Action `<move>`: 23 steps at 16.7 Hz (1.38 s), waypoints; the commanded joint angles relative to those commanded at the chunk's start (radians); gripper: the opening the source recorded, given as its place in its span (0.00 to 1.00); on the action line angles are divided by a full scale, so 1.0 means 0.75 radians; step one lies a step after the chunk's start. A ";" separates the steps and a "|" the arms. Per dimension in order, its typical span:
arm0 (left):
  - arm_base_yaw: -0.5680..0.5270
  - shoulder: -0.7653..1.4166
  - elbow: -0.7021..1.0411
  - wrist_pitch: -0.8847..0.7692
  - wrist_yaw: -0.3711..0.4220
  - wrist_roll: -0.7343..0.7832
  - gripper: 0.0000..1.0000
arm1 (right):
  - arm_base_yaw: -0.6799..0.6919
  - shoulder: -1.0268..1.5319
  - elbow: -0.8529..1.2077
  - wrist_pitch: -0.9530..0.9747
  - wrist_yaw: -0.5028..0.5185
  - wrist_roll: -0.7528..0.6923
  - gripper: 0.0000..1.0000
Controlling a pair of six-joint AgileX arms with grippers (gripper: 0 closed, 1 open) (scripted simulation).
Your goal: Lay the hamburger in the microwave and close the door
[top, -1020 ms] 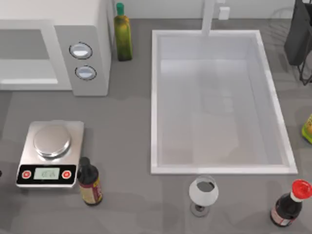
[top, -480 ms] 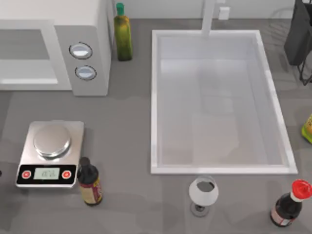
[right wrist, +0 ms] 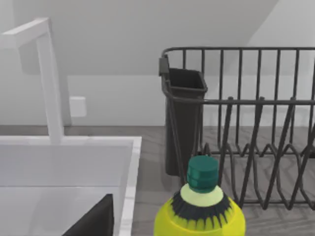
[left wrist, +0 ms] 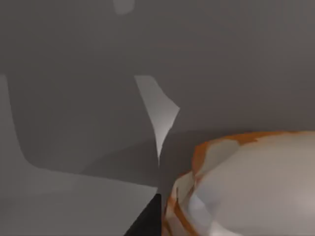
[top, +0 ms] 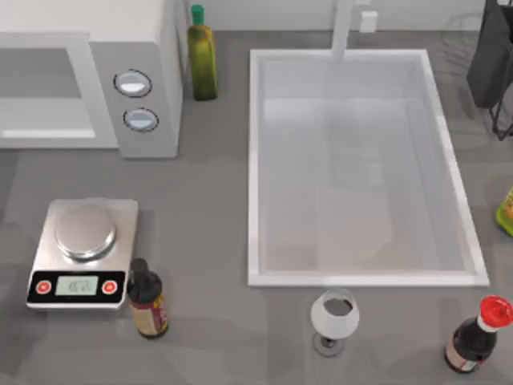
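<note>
1. Here, one hamburger (left wrist: 246,187) sits close before my left wrist camera; whether my left tool grips it, I cannot tell.
2. One microwave (top: 88,76) stands at the worktop's (top: 208,200) left, its door (top: 44,88) open.

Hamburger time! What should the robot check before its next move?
1. Hamburger close by the left wrist camera: ok.
2. Hamburger firmly gripped: cannot tell.
3. Door of the microwave open enough: cannot tell.
4. Counter in front of the microwave: the scale and the dark bottle stand apart from it: ok.
5. Right arm out of the way: its wrist camera faces the yellow bottle and the dish rack, far from the microwave: ok.
</note>
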 joint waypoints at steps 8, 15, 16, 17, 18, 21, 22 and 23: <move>-0.004 -0.168 0.276 -0.492 -0.001 -0.007 0.00 | 0.000 0.000 0.000 0.000 0.000 0.000 1.00; -0.004 -0.194 0.307 -0.527 -0.002 -0.007 0.00 | 0.000 0.000 0.000 0.000 0.000 0.000 1.00; -0.006 -0.188 0.306 -0.514 -0.002 -0.010 0.00 | 0.000 0.000 0.000 0.000 0.000 0.000 1.00; -0.011 -0.177 0.304 -0.486 -0.001 -0.016 0.00 | 0.000 0.000 0.000 0.000 0.000 0.000 1.00; -0.018 -0.159 0.301 -0.443 0.000 -0.025 0.00 | 0.000 0.000 0.000 0.000 0.000 0.000 1.00; -0.048 -0.079 0.289 -0.232 0.007 -0.067 0.00 | 0.000 0.000 0.000 0.000 0.000 0.000 1.00; -0.059 -0.044 0.284 -0.134 0.012 -0.086 0.00 | 0.000 0.000 0.000 0.000 0.000 0.000 1.00; -0.071 -0.006 0.280 -0.022 0.018 -0.108 0.00 | 0.000 0.000 0.000 0.000 0.000 0.000 1.00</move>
